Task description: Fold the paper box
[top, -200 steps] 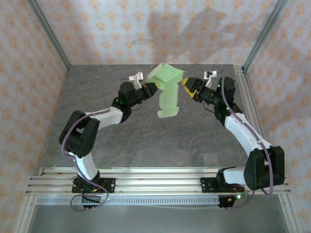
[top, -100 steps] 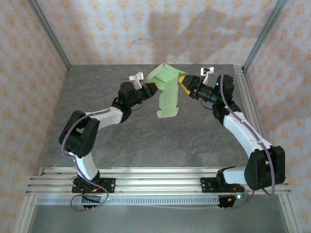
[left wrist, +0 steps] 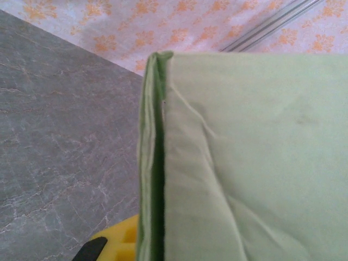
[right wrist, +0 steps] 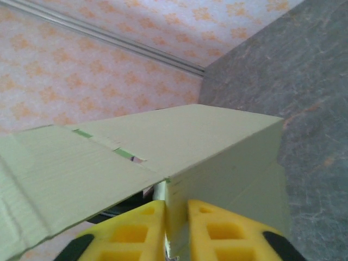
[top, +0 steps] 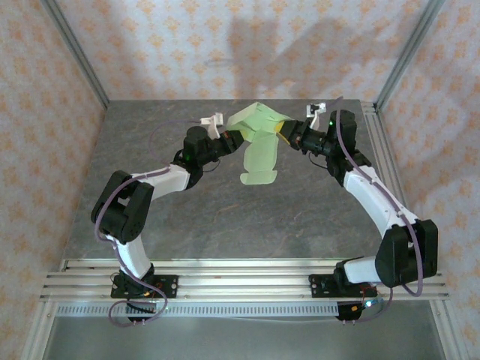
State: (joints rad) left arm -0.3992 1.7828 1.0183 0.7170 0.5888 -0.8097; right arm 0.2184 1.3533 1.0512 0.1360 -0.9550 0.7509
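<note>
The paper box (top: 259, 124) is pale yellow-green card, half formed and held in the air over the back of the table. A long flap (top: 259, 163) hangs down from it. My left gripper (top: 234, 137) is shut on the box's left side. In the left wrist view the box (left wrist: 244, 152) is pressed against my one visible yellow finger (left wrist: 117, 242). My right gripper (top: 285, 132) is still closing on the box's right edge. In the right wrist view its two yellow fingers (right wrist: 130, 234) are still apart, with the edge of a thin card wall of the box (right wrist: 179, 136) close to the left finger.
The grey stone-patterned table (top: 225, 217) lies below the box. Aluminium rails (top: 240, 274) run along the near edge and a rail (top: 379, 150) borders the right side. Patterned walls (top: 225, 45) enclose the back and sides.
My right gripper moved left to the box and nearly closed on its right edge. The box shifted slightly and its hanging flap swung a little left. The left arm held still.
</note>
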